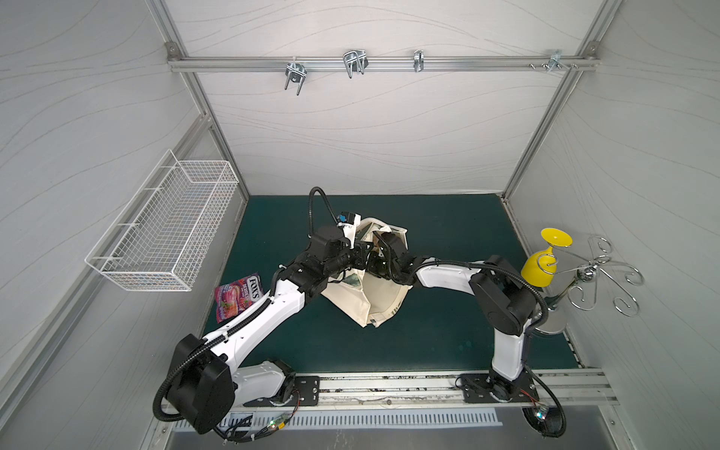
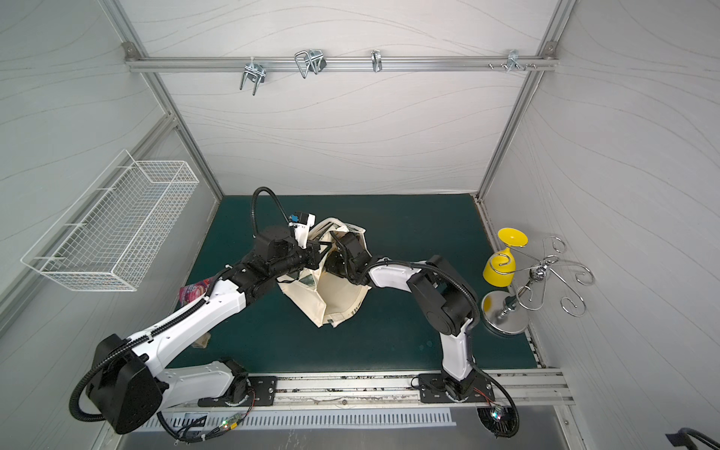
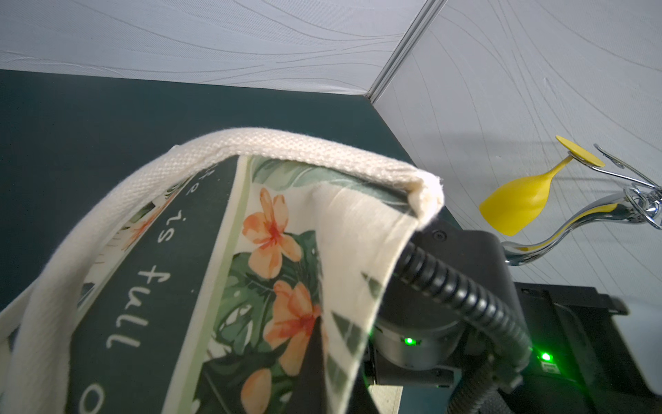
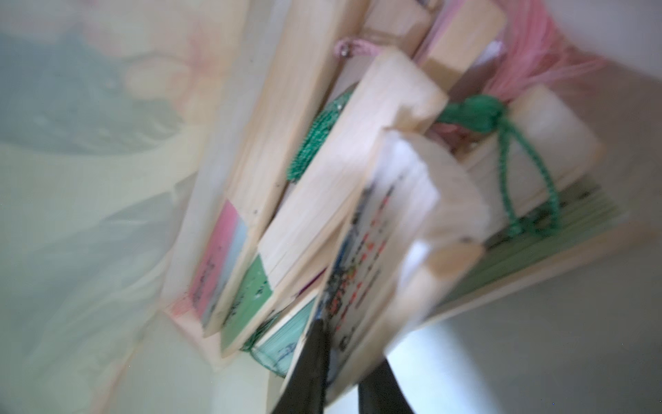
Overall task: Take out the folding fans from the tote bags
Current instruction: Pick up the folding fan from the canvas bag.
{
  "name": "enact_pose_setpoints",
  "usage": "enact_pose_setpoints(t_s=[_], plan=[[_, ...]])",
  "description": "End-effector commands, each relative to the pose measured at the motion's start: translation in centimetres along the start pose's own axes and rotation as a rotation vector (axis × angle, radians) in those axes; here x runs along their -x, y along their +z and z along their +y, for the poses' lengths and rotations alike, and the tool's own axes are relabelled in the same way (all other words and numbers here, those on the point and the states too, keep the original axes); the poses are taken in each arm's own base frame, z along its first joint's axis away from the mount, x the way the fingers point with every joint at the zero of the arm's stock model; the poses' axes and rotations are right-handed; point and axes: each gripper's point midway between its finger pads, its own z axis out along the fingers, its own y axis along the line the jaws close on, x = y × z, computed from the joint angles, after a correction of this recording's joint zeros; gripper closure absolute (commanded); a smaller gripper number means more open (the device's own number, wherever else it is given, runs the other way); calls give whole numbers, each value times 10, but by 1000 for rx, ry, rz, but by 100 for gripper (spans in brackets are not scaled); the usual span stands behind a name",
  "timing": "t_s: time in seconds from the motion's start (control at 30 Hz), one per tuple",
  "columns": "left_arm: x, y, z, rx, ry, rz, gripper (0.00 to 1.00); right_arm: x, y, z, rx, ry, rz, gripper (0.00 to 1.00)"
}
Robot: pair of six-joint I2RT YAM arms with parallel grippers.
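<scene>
The cream tote bag (image 1: pixel 380 300) (image 2: pixel 339 300) stands slumped mid-mat in both top views, its mouth facing the arms. My left gripper (image 3: pixel 333 376) (image 1: pixel 363 251) is shut on the bag's printed rim (image 3: pixel 344 251), holding it up. My right gripper (image 4: pixel 345 376) reaches into the mouth; in a top view its tips (image 1: pixel 377 260) are hidden by canvas. In the blurred right wrist view several folding fans (image 4: pixel 322 172) lie stacked inside, with pale ribs and green and pink tassels. A white-topped fan (image 4: pixel 394 233) sits between the right gripper's two black fingers (image 4: pixel 311 365), which are shut on it.
A pink snack packet (image 1: pixel 237 298) lies at the mat's left edge by the left arm. A white wire basket (image 1: pixel 163 230) hangs on the left wall. A yellow glass (image 1: pixel 543 261) hangs on a chrome rack (image 1: pixel 592 272) at the right. Metal hooks (image 1: pixel 354 64) sit on the back rail.
</scene>
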Motion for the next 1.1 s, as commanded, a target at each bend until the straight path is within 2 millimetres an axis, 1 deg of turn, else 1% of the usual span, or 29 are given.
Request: enact_pose_setpoints(t_s=[0.0,0.07,0.23,0.47,0.53,0.7,0.93,1.07], plan=[[-10,0,0,1,-23,27,100,18,-16,2,11,-26,-55,87],[-5,-1,0,10,-33,9,100,19,-20,8,30,-38,-58,92],[10,-7,10,89,-43,-46,100,19,-33,22,61,-95,-71,99],[32,-21,38,262,-22,-104,100,11,-56,47,92,-247,-100,100],[36,-23,45,281,-31,-114,100,7,-64,52,99,-288,-103,100],[48,-29,58,326,-28,-145,100,-2,-89,63,110,-382,-126,100],[61,-40,70,395,7,-180,100,-4,-128,74,142,-469,-170,100],[66,-42,75,410,32,-176,100,-6,-153,79,162,-520,-186,100]])
